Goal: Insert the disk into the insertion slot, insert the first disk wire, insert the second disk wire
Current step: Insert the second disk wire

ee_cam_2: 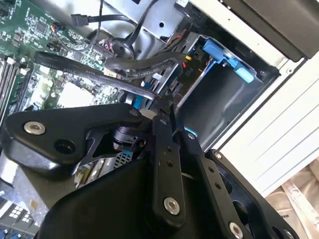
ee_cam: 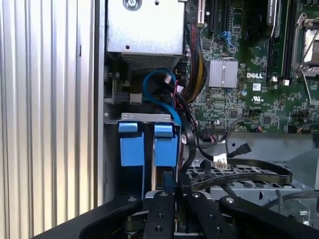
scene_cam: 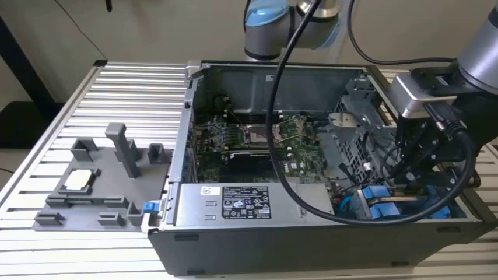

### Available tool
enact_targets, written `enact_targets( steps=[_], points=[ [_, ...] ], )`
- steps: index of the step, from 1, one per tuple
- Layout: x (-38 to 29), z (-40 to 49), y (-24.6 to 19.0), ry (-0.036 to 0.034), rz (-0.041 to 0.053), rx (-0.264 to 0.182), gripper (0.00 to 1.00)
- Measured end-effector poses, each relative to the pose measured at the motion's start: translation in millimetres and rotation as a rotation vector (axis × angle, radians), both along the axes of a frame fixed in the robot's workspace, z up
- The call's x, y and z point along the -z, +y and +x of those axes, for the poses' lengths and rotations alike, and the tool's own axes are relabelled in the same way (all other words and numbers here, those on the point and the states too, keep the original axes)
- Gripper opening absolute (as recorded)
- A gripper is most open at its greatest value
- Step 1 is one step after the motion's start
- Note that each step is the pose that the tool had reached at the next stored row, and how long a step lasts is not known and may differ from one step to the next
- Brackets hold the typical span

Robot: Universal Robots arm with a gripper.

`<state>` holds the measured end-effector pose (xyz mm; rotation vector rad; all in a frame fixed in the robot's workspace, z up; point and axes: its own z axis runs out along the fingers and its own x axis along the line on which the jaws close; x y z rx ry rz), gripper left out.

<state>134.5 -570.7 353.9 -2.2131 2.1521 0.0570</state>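
Two blue carriers (ee_cam: 148, 144) sat side by side in the grey drive cage (ee_cam: 144, 117), just ahead of the gripper (ee_cam: 169, 191). Its black fingers (ee_cam: 160, 209) looked pressed close together at the rear of one carrier, but I could not tell if they pinched anything. The disk (ee_cam: 166, 147) seemed to be the carrier nearest the fingers, already pushed into the insertion slot (scene_cam: 386, 204). So the first step looked done. No wire could be seen plugged into it, so both wire steps looked left to do. Black cables (ee_cam: 239, 172) and a blue cable (ee_cam: 158, 97) crowded close by. The case wall (scene_cam: 311, 242) and cage edges left little room.
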Motion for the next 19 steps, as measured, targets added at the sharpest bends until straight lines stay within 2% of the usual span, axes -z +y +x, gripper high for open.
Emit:
enact_targets(
  steps=[2, 3, 4, 8, 14, 19],
  points=[
    [0.2, 3.0, -0.1, 0.0282, -0.0001, 0.0, 0.16],
    [0.4, 4.6, -0.1, 0.0373, -0.0001, 0.0, 0.16],
    [0.7, 6.2, -0.2, 0.0397, 0.0, 0.0, 0.16],
    [2.4, 10.8, -1.2, 0.04, 0.0047, 0.002, 0.16],
    [6.0, 12.9, -2.7, 0.04, 0.0099, 0.014, 0.16],
    [6.4, 13.4, -2.8, 0.0401, 0.0104, 0.016, 0.16]
  ],
)
